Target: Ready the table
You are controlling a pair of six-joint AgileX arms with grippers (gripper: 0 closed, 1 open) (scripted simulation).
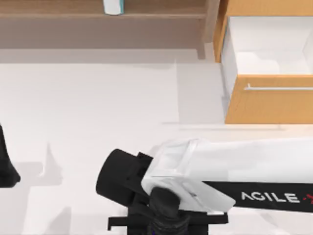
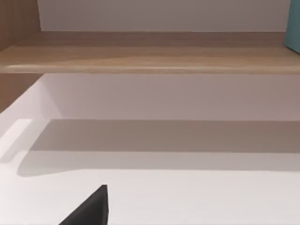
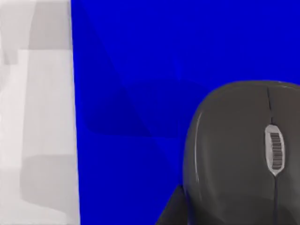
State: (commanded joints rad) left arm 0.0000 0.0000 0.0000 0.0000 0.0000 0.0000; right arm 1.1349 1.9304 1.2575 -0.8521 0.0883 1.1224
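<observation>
The table (image 1: 98, 98) is a wide, plain white top that spreads across the top view. My right arm reaches in from the right along the near edge, and its gripper (image 1: 164, 220) points down near the bottom middle. Close under it, the right wrist view shows a dark grey computer mouse (image 3: 234, 154) with a scroll wheel, lying over a bright blue mat (image 3: 154, 61). The mat's straight edge meets the white tabletop (image 3: 37, 117). Whether the gripper touches the mouse is hidden. My left gripper (image 1: 6, 169) stays parked at the far left edge.
A brown wooden shelf (image 1: 98, 12) runs along the back, with a teal and white object (image 1: 113, 6) on it. At the back right, a light-orange drawer cabinet (image 1: 269, 105) with a metal bar handle (image 1: 279, 88) stands with its drawer pulled open.
</observation>
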